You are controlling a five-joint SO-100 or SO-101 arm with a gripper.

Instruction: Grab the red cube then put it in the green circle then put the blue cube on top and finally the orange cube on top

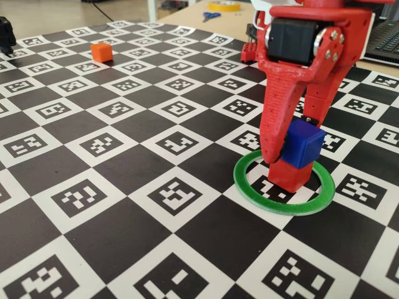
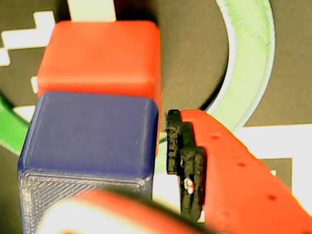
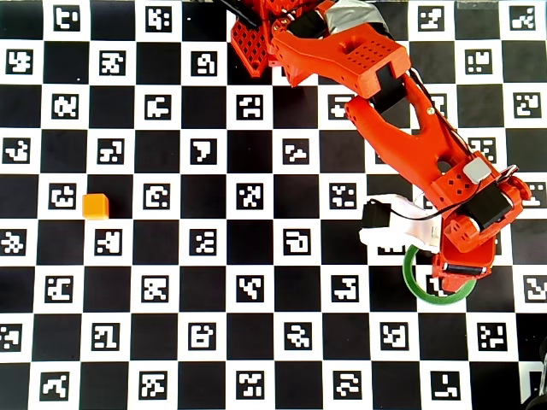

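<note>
The red cube (image 1: 292,175) stands inside the green circle (image 1: 248,182) on the checkered counter (image 1: 124,205), and the blue cube (image 1: 303,143) sits on top of it, slightly skewed. The tool (image 1: 282,157) hangs straight down around the blue cube. In the wrist view a thin gap shows between the black-padded finger (image 2: 181,156) and the cube's side, so the tool looks parted, not clamped. The orange cube (image 1: 101,52) rests well apart, far across the counter.
</note>
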